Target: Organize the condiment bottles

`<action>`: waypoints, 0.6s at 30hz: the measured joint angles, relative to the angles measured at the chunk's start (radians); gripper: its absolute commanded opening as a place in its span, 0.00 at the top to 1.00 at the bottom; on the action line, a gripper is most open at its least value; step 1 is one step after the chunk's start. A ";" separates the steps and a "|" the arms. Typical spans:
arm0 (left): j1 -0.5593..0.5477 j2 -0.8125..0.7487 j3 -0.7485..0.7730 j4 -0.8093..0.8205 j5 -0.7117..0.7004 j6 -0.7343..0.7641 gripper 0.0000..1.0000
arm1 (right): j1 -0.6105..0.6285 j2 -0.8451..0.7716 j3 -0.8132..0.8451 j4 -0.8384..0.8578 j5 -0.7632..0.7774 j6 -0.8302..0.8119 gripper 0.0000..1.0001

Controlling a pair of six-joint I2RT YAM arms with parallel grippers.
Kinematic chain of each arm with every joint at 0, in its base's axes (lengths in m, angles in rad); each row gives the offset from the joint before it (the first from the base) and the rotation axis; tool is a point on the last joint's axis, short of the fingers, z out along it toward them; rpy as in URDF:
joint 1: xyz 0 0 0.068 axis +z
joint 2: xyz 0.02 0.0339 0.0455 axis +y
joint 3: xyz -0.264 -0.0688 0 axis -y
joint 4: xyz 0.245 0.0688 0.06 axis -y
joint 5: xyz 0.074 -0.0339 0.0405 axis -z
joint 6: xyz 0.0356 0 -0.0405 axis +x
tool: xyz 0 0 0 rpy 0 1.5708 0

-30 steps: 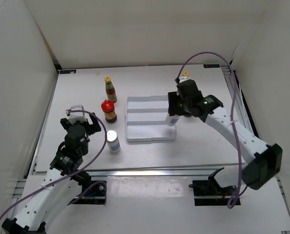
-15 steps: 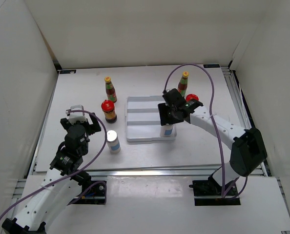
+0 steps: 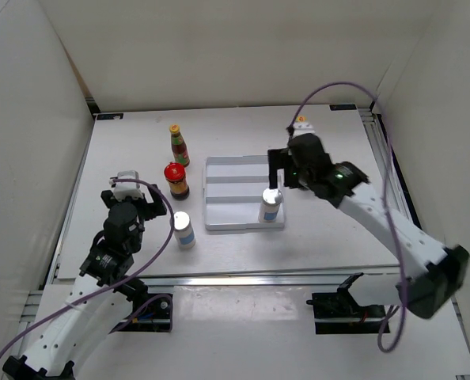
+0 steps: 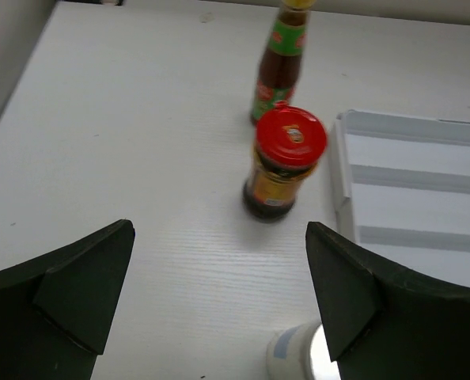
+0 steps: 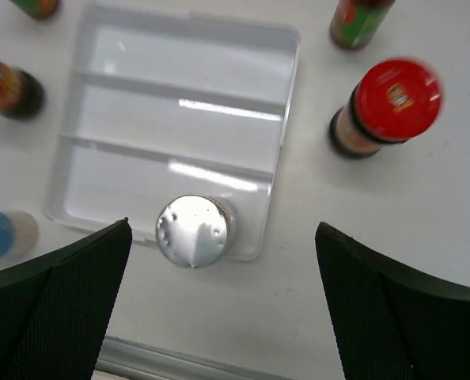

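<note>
A white silver-topped shaker stands in the near right corner of the white ridged tray. My right gripper hovers open above it, holding nothing. Right of the tray stand a red-lidded jar and a slim sauce bottle. Left of the tray are a sauce bottle, a red-lidded jar and a second shaker. My left gripper is open, just left of these.
White walls enclose the table on three sides. A metal rail runs along the near edge in front of the arm bases. A purple cable loops above the right arm.
My right gripper opened and let go of the shaker, which now stands in the tray's near right corner. The gripper lifted off it. The left arm has not moved.
</note>
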 measured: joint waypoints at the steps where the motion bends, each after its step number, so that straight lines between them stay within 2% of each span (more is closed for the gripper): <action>1: 0.000 0.001 0.008 -0.004 0.038 0.000 0.00 | 0.000 -0.059 0.014 0.002 0.014 -0.015 0.00; 4: 0.000 0.035 0.065 -0.013 0.197 0.000 0.00 | -0.004 -0.211 0.063 0.002 0.038 -0.037 0.00; 10: 0.000 0.202 0.223 -0.042 0.474 -0.014 0.00 | -0.007 -0.340 0.024 -0.029 0.064 -0.041 0.00; 13: 0.000 0.244 0.229 -0.076 0.543 -0.043 0.00 | -0.007 -0.336 -0.034 -0.059 0.063 -0.038 0.00; 18: -0.004 0.304 0.229 -0.193 0.581 -0.132 0.00 | -0.007 -0.319 -0.077 -0.102 0.053 -0.035 0.00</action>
